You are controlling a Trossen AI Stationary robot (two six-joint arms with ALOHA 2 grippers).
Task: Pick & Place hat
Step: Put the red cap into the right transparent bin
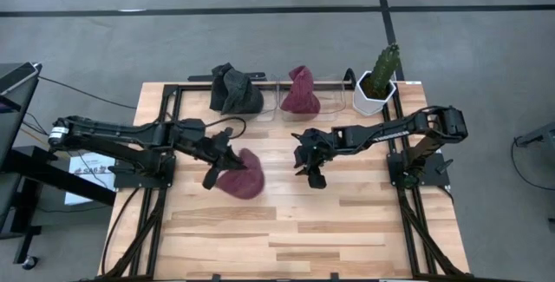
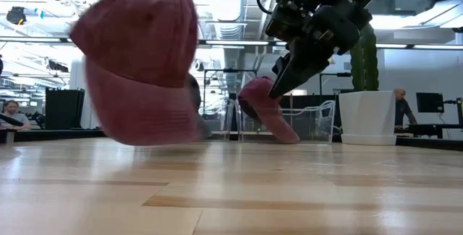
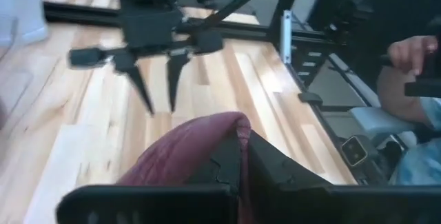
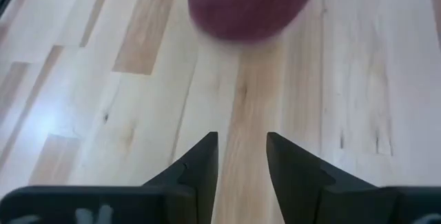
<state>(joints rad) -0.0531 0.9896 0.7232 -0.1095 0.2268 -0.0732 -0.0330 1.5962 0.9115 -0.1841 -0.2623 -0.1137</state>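
Three hats are on view: two maroon and one dark grey. One maroon hat (image 1: 241, 180) hangs over the middle of the table, a second maroon hat (image 1: 300, 93) sits at the far edge, and the dark grey hat (image 1: 232, 90) is beside it. There is one white pot (image 1: 373, 98) holding one cactus (image 1: 384, 63). Two robot arms work here, each with one gripper: the left gripper (image 1: 217, 166) and the right gripper (image 1: 312, 174).

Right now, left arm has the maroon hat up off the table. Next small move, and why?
Probably carry it toward the far-edge bins. The left gripper is shut on the maroon hat, which hangs clear of the wood in the low view. The right gripper hovers open and empty nearby, so keep clear of it.
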